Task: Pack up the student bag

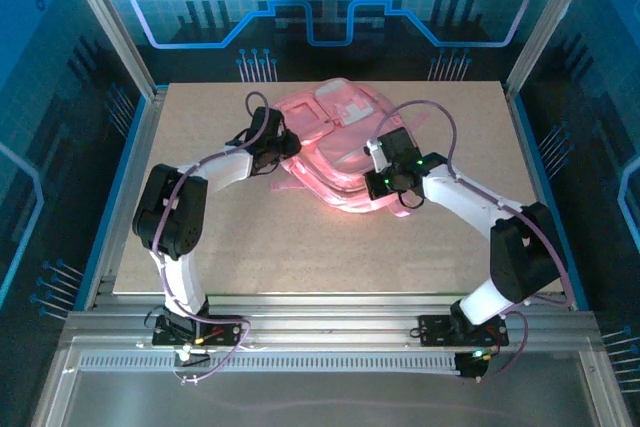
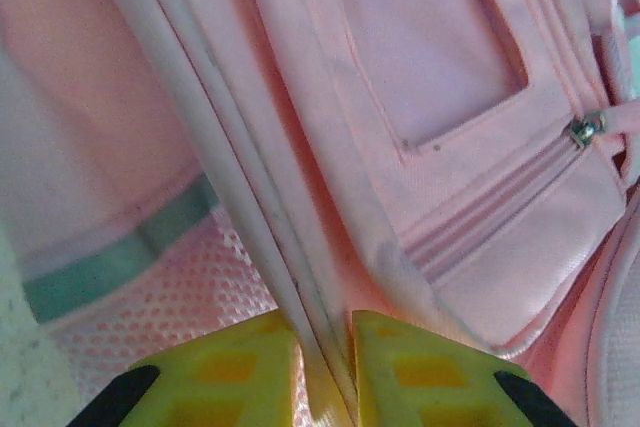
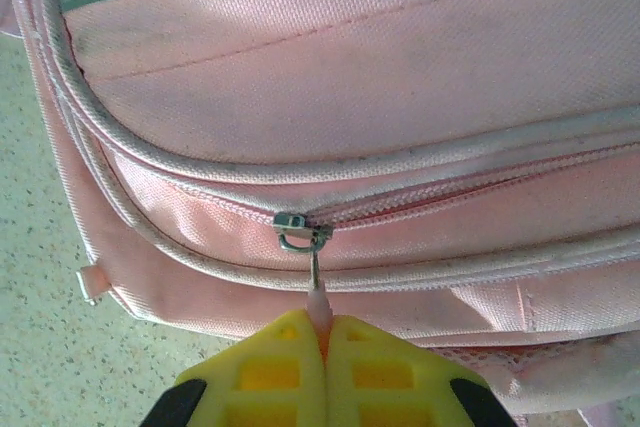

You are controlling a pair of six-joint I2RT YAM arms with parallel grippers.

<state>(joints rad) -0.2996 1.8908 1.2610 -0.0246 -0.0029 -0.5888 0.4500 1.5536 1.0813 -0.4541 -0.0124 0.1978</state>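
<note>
The student bag (image 1: 335, 137) is a big pink backpack lying flat at the back middle of the table. My left gripper (image 1: 288, 147) is at its left side. In the left wrist view the yellow fingers (image 2: 420, 372) are slightly open around a pale piped edge (image 2: 250, 187) of the bag (image 2: 450, 67). My right gripper (image 1: 378, 179) is at the bag's near right side. In the right wrist view this gripper (image 3: 325, 332) is shut on the pink pull tab (image 3: 318, 305) of a metal zipper slider (image 3: 298, 230) on the bag (image 3: 350, 67).
The bag rests on a speckled tabletop (image 1: 250, 247) with free room in front of it. A loose pink strap (image 1: 290, 187) trails off the bag's near left side. Metal frame rails (image 1: 330, 332) run along the near edge, and blue panels wall in the sides.
</note>
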